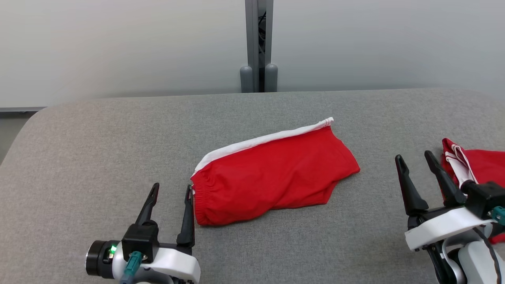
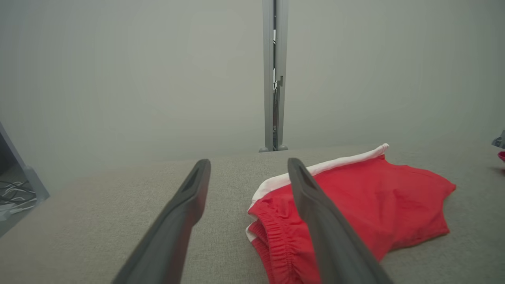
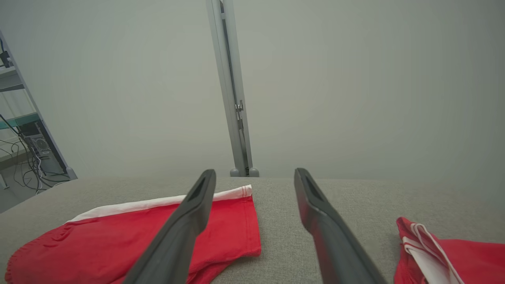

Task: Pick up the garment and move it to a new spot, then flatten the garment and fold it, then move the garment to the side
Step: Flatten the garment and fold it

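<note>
A pair of red shorts with a white side stripe, the garment [image 1: 276, 173], lies folded in half on the grey cloth table [image 1: 98, 150], waistband toward the left. My left gripper [image 1: 171, 189] stands open just left of the waistband, nothing between its fingers. In the left wrist view the garment [image 2: 375, 205] lies to the right behind the right finger [image 2: 315, 205]. My right gripper [image 1: 414, 159] is open and empty, off to the right of the garment. In the right wrist view the garment [image 3: 118, 240] spreads at the lower left behind the left finger [image 3: 189, 221].
A second red garment with white trim [image 1: 473, 163] lies bunched at the table's right edge, just beyond my right gripper; it appears as the second garment [image 3: 446, 252] in the right wrist view. A grey post [image 1: 259, 43] stands behind the table against a pale wall.
</note>
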